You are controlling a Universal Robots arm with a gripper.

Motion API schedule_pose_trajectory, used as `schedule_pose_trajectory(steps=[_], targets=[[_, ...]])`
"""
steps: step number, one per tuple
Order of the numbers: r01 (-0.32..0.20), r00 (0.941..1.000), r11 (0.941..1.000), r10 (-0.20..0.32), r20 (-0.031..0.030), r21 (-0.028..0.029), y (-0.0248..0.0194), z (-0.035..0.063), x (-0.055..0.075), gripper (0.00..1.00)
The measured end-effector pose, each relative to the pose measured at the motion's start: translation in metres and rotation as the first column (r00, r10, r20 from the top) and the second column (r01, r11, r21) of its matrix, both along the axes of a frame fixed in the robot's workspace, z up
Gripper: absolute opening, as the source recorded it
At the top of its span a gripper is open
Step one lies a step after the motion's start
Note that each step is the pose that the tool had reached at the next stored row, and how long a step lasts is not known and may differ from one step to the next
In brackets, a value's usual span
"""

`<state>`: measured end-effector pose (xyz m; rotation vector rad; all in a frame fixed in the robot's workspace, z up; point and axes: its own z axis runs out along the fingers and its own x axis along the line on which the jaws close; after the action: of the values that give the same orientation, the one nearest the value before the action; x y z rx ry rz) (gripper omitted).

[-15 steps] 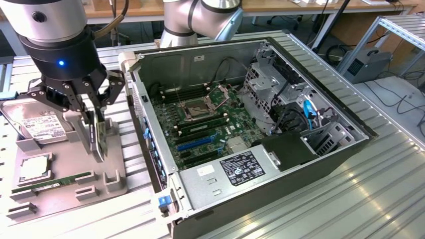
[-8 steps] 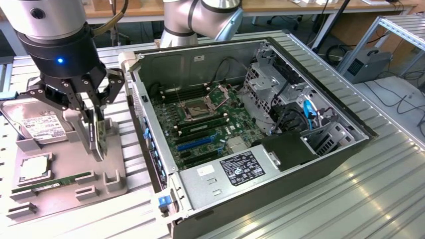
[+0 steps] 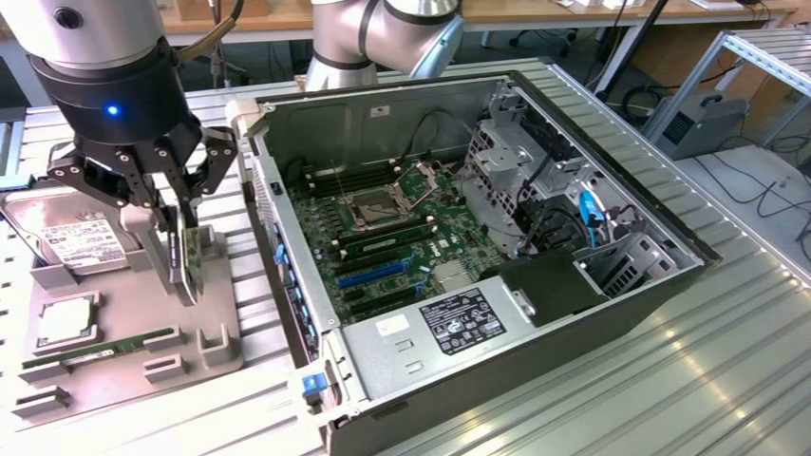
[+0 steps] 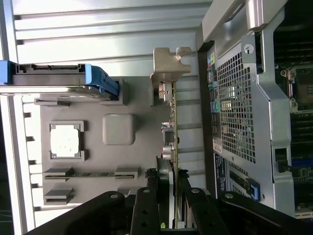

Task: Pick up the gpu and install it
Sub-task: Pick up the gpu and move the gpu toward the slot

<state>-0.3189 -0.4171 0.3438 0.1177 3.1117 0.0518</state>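
black jaws grip upright gpu (image 4: 173, 117); white drive label (image 3: 79, 245) unreadable.

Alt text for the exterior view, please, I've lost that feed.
The gripper holds the gpu on edge above the grey holder tray. The open computer case lies to the exterior view's right, its motherboard exposed.

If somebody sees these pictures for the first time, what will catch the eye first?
First the open computer case, its motherboard exposed, in the middle and toward the exterior view's right. Then the gripper at the exterior view's left, shut on the gpu, which stands on edge over the gray parts tray beside the case.
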Motion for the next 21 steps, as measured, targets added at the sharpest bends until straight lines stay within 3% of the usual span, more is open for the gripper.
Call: schedule_pose_trajectory(steps=[21], targets=[[0.000, 1.0000, 1.0000, 0.000, 0.0000, 0.0000, 0.0000, 0.0125, 0.000, 0.27]])
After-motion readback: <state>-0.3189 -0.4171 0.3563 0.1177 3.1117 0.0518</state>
